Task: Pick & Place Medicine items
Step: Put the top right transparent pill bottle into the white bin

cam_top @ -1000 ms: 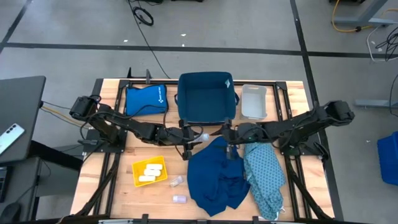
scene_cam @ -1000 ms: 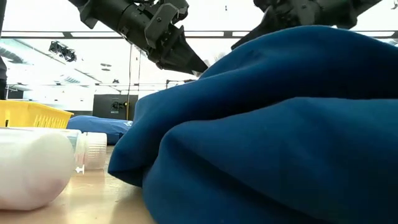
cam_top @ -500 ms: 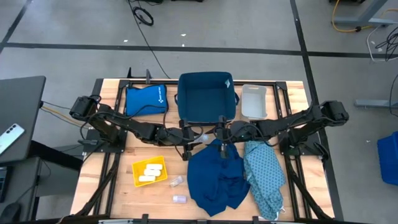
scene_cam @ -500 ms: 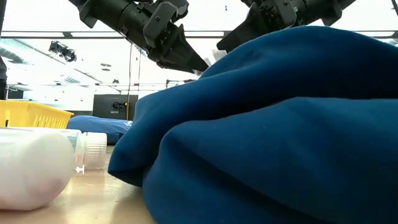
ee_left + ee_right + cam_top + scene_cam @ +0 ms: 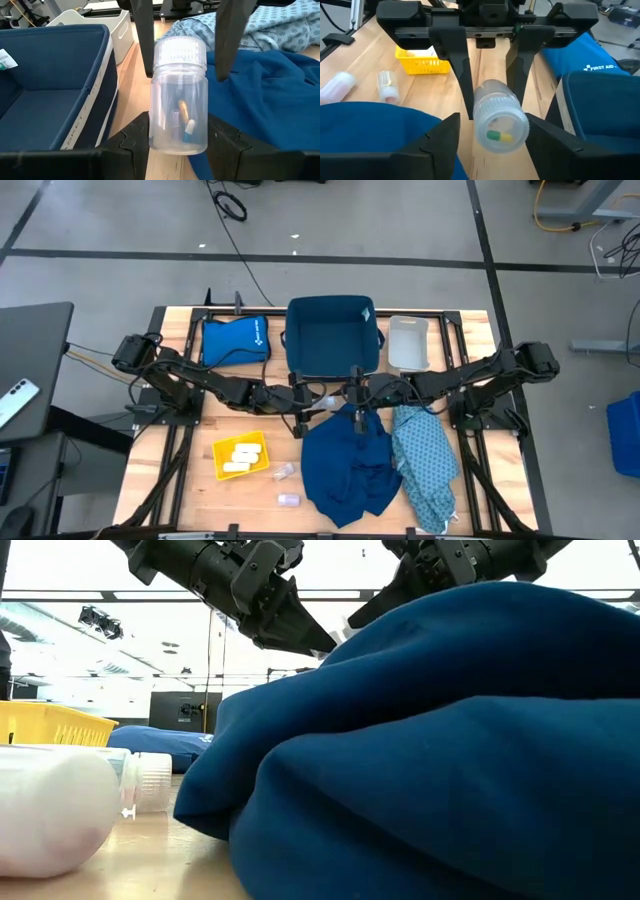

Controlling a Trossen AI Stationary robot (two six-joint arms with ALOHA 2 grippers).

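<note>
Since one second ago my right arm has moved in only slightly, and the right gripper [image 5: 352,393] still stands facing the left gripper [image 5: 307,398] over the middle of the table [image 5: 175,480]. From my left wrist camera I see the clear pill bottle [image 5: 178,95] held between the left fingers [image 5: 227,145], closed on its body, with the white ribbed cap pointing to the other arm. The right fingers [image 5: 442,137] stand on both sides of the cap, still a little apart from it, so I see no grip there. Below them lies the dark blue cloth [image 5: 348,460], and beside it the patterned light blue cloth [image 5: 425,460]. Nearer the front edge, two small bottles [image 5: 285,472] lie on the wood, next to the yellow tray [image 5: 241,454] with cream packs [image 5: 240,452] inside. Farther back stand the blue bin [image 5: 332,335], the white container [image 5: 407,342] and the blue first aid pouch [image 5: 234,340].
</note>
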